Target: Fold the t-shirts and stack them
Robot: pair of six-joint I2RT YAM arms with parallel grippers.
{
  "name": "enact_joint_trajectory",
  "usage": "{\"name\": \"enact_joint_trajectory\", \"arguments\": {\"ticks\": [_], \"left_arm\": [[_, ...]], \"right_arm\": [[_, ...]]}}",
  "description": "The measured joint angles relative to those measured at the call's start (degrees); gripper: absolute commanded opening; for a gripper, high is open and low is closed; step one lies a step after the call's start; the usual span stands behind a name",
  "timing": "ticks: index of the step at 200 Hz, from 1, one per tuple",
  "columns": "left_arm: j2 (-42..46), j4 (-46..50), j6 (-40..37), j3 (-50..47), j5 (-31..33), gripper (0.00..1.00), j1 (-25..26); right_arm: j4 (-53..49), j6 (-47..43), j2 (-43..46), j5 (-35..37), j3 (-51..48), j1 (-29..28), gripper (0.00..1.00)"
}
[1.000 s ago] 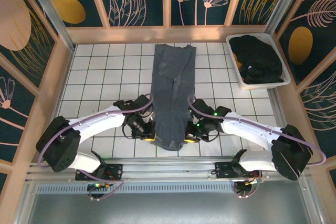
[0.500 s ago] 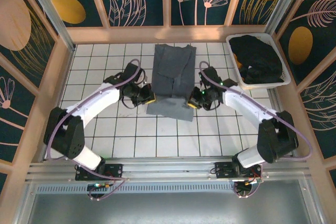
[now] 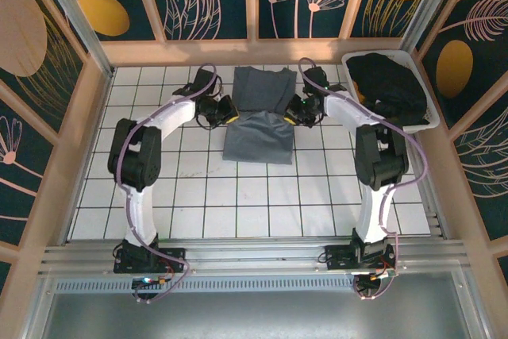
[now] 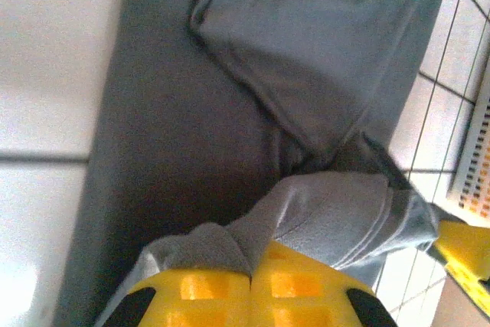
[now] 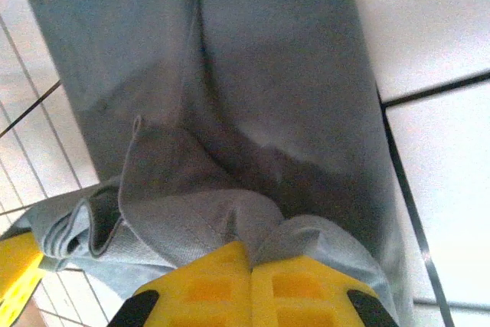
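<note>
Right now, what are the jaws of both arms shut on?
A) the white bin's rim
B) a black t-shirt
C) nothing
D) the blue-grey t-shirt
D: each wrist view shows yellow jaws pinching bunched fabric of the blue-grey t-shirt; the black t-shirts lie apart in the white bin.
</note>
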State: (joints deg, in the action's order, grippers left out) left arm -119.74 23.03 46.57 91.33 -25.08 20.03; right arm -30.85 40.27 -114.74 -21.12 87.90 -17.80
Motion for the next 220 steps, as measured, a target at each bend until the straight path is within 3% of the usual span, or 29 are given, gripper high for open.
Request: {"name": "enact_joint_trajectory", "arguments": {"ticks": [11,15,23,41,69,116,167,220], "left_arm": [[-3.39,0.72,-1.14,4.00,0.22,0.48,-0.13],[-4.28,1.07,-1.27,5.20,0.48,0.54,-0.13],[-5.49,1.68,-1.66,6.84,1.36,0.57,-0.15],[-5.22,3.30,-2.19,7.13,3.67,0.57,-0.17],[2.91,2.95,-1.84,-2.89,6.29,0.57,-0.17],[20.13,-2.54,5.60,-28.72,1.92,0.51,-0.15],[18.16,-9.44,12.39,-35.12,-2.43,0.51,-0.15],[13.97,-14.51,14.78,-34.58,-4.11,0.35,0.57]], "right_arm": [[-0.02,-0.33,-2.01,-0.28,1.22,0.50,0.39],[-0.07,-0.90,-2.71,-0.33,1.77,0.68,0.52],[-0.07,-1.20,-3.61,-0.24,2.45,0.98,0.59],[-0.42,-3.17,-4.02,0.59,3.30,1.38,0.63],[-0.46,-4.44,0.00,3.63,1.60,1.42,0.64],[3.41,-1.11,20.68,5.62,-20.98,-1.92,0.62],[6.69,5.92,21.64,4.09,-33.18,-7.93,0.60],[9.31,6.88,15.45,4.09,-32.04,-7.91,0.50]]}}
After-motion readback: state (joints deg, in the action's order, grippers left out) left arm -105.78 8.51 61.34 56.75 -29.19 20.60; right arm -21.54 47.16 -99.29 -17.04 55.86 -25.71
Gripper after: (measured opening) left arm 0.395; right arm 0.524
